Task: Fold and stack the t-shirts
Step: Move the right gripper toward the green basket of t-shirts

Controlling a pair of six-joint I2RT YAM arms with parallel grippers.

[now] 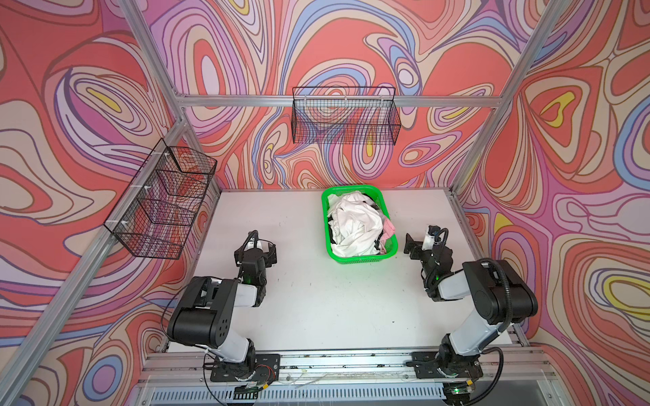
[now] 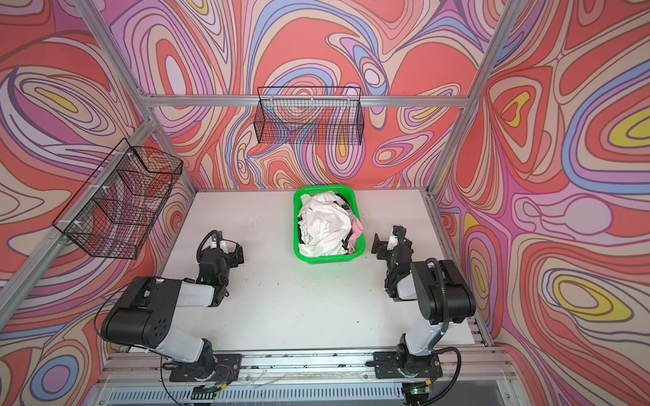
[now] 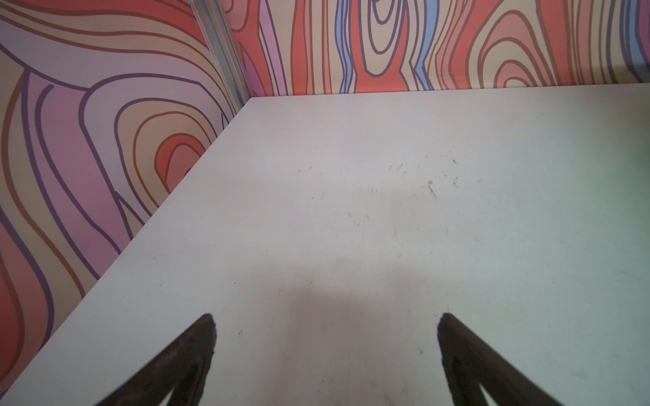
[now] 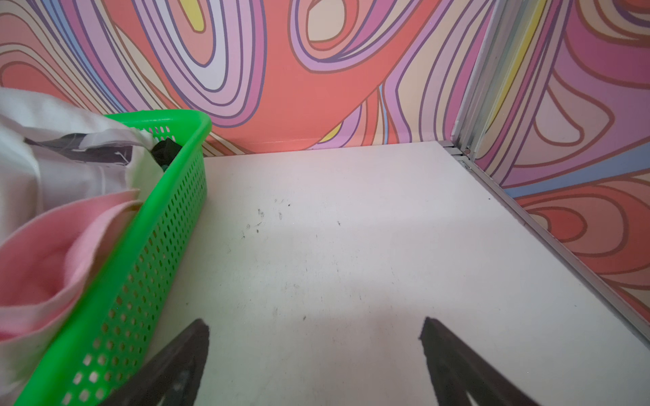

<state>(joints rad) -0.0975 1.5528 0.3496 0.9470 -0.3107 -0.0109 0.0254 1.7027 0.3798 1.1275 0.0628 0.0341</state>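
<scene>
The t-shirts lie crumpled in a bright green mesh basket (image 1: 365, 258) (image 2: 330, 258) at the back middle of the table. A big white t-shirt (image 1: 355, 225) (image 2: 325, 225) is on top, a pale pink one (image 1: 388, 225) (image 2: 357, 226) hangs at the right rim, and dark cloth shows beneath. My left gripper (image 1: 256, 246) (image 2: 221, 246) stands open over bare table to the basket's left, nothing between its fingers (image 3: 327, 317). My right gripper (image 1: 424, 242) (image 2: 392, 240) is open just right of the basket; its wrist view (image 4: 314, 320) shows the basket wall (image 4: 165, 225) and pink t-shirt (image 4: 52, 253) beside it.
The white table (image 1: 316, 298) is walled in by patterned panels and aluminium posts on three sides. A black wire basket (image 1: 346, 116) hangs on the back wall and another (image 1: 161, 200) on the left wall, above the table's left edge.
</scene>
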